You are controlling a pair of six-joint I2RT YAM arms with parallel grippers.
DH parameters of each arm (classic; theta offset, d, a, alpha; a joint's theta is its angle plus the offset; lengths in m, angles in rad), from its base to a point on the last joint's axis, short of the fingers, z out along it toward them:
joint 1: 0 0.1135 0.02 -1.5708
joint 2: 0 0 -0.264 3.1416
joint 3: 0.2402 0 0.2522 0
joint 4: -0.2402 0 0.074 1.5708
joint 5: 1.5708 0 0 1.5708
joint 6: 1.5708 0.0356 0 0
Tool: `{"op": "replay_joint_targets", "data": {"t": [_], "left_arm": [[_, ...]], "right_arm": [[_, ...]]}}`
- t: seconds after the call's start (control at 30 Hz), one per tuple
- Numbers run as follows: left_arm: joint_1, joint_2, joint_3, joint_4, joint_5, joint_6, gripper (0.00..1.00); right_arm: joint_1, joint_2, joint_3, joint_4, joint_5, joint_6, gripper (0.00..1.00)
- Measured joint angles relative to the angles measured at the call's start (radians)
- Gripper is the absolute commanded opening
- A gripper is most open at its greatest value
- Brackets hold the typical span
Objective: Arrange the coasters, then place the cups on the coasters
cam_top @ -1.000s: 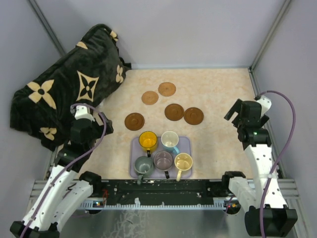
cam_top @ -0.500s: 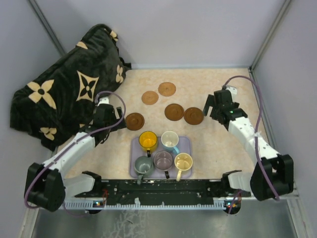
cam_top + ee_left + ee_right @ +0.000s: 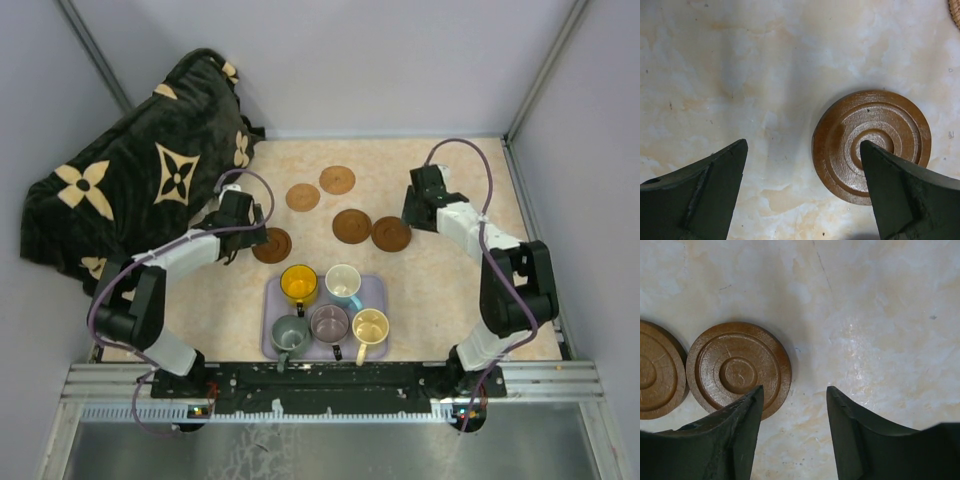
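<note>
Brown wooden coaster (image 3: pixel 871 146), dark, lay flat on the marbled table (image 3: pixel 740 60) beneath the left gripper (image 3: pixel 802 145), jaws wide apart, one finger covering the disc's edge. Second coaster (image 3: pixel 738 371) lay off-centre under one finger of the right gripper (image 3: pixel 794 388), jaws half parted, holding nothing. Cups (image 3: pixel 329 322) stood together on the lavender tray (image 3: pixel 375 290).

**Enclosure and work surface**

Tabletop (image 3: pixel 450 290): beige stone-pattern finish, cream and tan mottling, with a few dark specks and a hairline scratch in the right wrist view. Walls (image 3: pixel 380 60): plain pale grey panels on three sides, with metal posts (image 3: pixel 543 75) at the rear corners. Dark plush blanket (image 3: pixel 130 180) (tan flower motifs) heaped at rear left, spilling over the table's edge. Light even, shadows soft. Aluminium rail (image 3: pixel 560 380) along the near edge.
</note>
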Motion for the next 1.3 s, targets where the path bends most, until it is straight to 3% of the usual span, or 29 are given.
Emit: {"op": "replay_joint_targets", "data": {"t": [0.2, 0.37, 0.47, 0.57, 0.67, 0.73, 1.07, 1.3], "left_arm": [[0.0, 0.068, 0.034, 0.03, -0.004, 0.022, 0.98], [0.0, 0.11, 0.032, 0.045, 0.021, 0.025, 0.87], [0.0, 0.114, 0.028, 0.054, 0.044, 0.028, 0.7], [0.0, 0.116, 0.021, 0.064, 0.069, 0.029, 0.34], [0.0, 0.116, 0.02, 0.085, 0.086, 0.039, 0.11], [0.0, 0.121, 0.022, 0.096, 0.094, 0.05, 0.01], [0.019, 0.219, 0.134, 0.121, 0.101, 0.068, 0.08], [0.117, 0.277, 0.177, 0.124, 0.123, 0.065, 0.11]], "right_arm": [[0.016, 0.027, 0.002, 0.027, -0.039, -0.013, 0.5], [0.068, 0.102, 0.014, 0.051, -0.053, -0.026, 0.49], [0.092, 0.141, 0.014, 0.056, -0.063, -0.027, 0.49], [0.099, 0.175, 0.016, 0.063, -0.077, -0.024, 0.49], [0.101, 0.187, 0.038, 0.075, -0.086, -0.016, 0.49], [0.101, 0.203, 0.047, 0.081, -0.084, -0.012, 0.48], [0.079, 0.289, 0.149, 0.068, -0.011, 0.023, 0.42], [-0.024, 0.312, 0.183, 0.067, -0.025, 0.06, 0.42]]}}
